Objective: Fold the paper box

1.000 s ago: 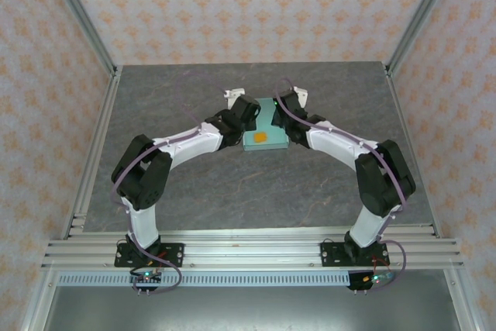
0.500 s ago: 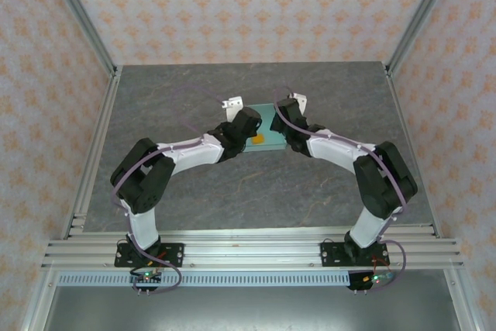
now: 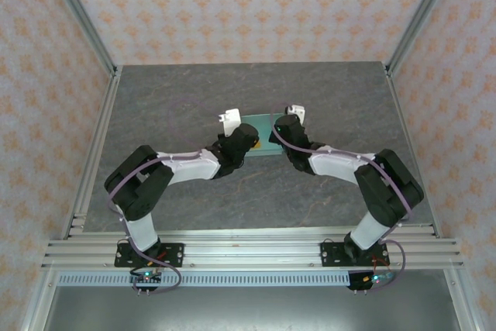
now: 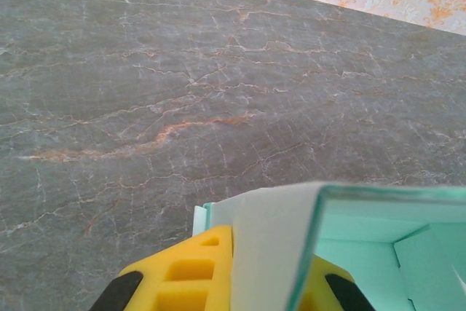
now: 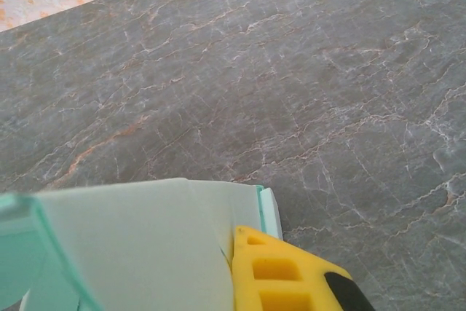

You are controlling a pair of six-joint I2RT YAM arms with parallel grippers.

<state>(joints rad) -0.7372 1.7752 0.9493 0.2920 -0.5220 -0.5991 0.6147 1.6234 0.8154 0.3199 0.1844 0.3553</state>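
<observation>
A pale mint-blue paper box (image 3: 260,126) of thin card is seen at the middle of the grey, veined stone-look tabletop (image 3: 170,98), between the two arms. Whether it rests on the surface or is lifted clear cannot be told. Its left wall is pinched by the left end effector (image 3: 245,145). In the left wrist view the card wall stands clamped between the yellow fingers (image 4: 193,271), with the box's pale interior open to the right. The right end effector (image 3: 274,134) is pressed together on the opposite side (one yellow finger (image 5: 280,274) is seen against the card, the other being covered by it).
</observation>
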